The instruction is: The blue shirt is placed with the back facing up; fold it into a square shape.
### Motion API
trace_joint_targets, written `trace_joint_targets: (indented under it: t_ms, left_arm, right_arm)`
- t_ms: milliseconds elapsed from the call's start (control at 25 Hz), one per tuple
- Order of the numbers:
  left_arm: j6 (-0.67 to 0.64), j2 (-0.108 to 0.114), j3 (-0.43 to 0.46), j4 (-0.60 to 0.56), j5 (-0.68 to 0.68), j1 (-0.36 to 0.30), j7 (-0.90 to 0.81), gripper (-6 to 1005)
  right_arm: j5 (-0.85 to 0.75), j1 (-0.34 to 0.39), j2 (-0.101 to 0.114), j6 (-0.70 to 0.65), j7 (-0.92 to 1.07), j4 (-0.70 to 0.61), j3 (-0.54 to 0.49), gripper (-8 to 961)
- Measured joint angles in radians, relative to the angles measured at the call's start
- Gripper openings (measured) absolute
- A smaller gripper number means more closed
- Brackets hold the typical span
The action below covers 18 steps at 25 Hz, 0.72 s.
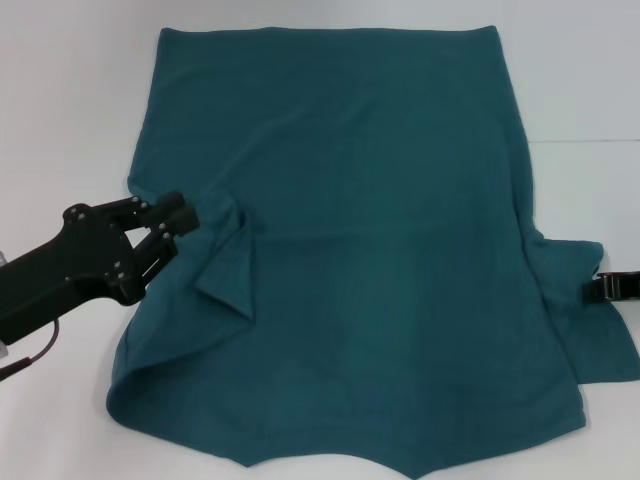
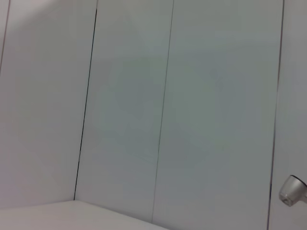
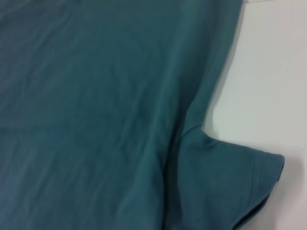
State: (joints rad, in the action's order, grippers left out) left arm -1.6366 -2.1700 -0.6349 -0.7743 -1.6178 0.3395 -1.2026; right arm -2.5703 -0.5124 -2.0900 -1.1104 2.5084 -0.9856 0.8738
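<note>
Covering most of the white bench (image 1: 585, 90), the blue shirt (image 1: 370, 250) lies flat, plain side up. At nine o'clock the left claw (image 1: 178, 222) hovers empty by a folded-in sleeve. At three o'clock the right claw (image 1: 612, 288) barely shows; its fingers' state is unclear.

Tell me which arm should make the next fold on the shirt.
Right, probably. The left tool sits at the blue shirt, where its left sleeve is bunched inward. The right tool waits at the table's right edge, beside the other sleeve.
</note>
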Motion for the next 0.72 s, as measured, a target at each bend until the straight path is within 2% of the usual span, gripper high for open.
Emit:
trace_joint_targets:
  t_ms: [40,280,520,720]
  left_arm:
    - [0.000,0.000,0.000,0.000,0.000,-0.002,0.000,187]
    - [0.000,-0.002,0.002,0.000,0.000,-0.009,0.000,187]
    - [-0.004,-0.003,0.001,0.000,-0.001,-0.012,0.000,186]
    - [-0.010,-0.002,0.001,0.000,0.002,-0.015,0.000,186]
  right_arm:
    - [0.000,0.000,0.000,0.000,-0.002,0.000,0.002,104]
    - [0.009,0.000,-0.002,-0.002,-0.013,-0.003,0.003,21]
    - [0.116,0.007,0.003,-0.022,-0.068,-0.014,-0.003,20]
    - [0.135,-0.005,0.003,-0.034,-0.083,-0.038,-0.001,19]
